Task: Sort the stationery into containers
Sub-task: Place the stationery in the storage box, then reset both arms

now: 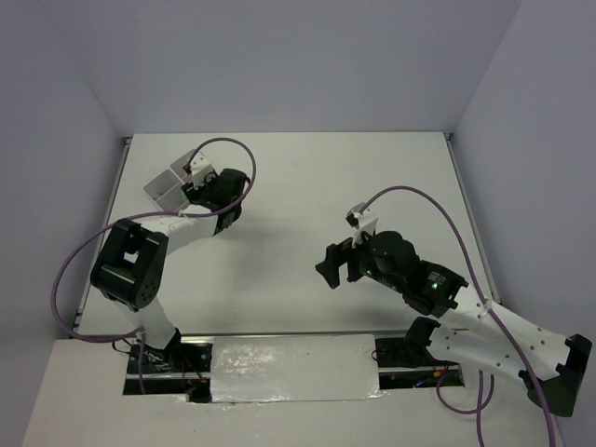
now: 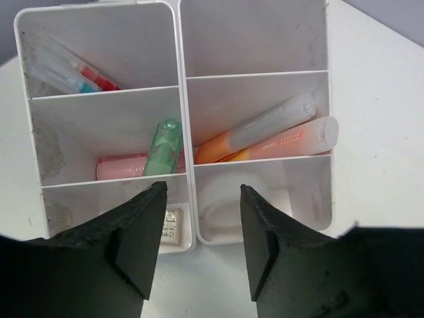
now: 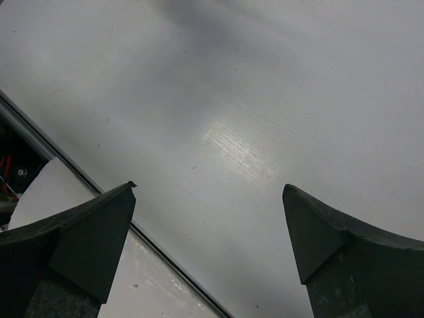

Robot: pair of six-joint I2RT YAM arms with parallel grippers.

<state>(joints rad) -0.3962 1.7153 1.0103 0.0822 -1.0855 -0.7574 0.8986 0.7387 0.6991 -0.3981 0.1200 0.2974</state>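
Top: L arm (image 1: pixel 130 265) reaches far-left, wrist bent down over trays (image 1: pixel 163 186). R arm (image 1: pixel 438 289) hangs mid-desk (image 1: pixel 298 177), well apart.

L wrist: L jaws released, nothing betw. them, just above near tray wall. Risk: orange marker (image 2: pixel 291 140) rides over right wall and green marker (image 2: pixel 162 147) leans on pink marker (image 2: pixel 122 165). A jaw brushing either prob. tips it out.

R wrist: R jaws wide, empty, bare desk below.

1. From above, the left arm's wrist (image 1: pixel 223 188) covers part of the containers (image 1: pixel 160 186) at the desk's (image 1: pixel 307 177) far left corner; their contents cannot be made out.
2. In the left wrist view, the jaws hide part of a small labelled white item (image 2: pixel 173 225) and of the tape ring (image 2: pixel 215 213).
3. The pens (image 2: pixel 69 71) in the far left compartment are blurred.
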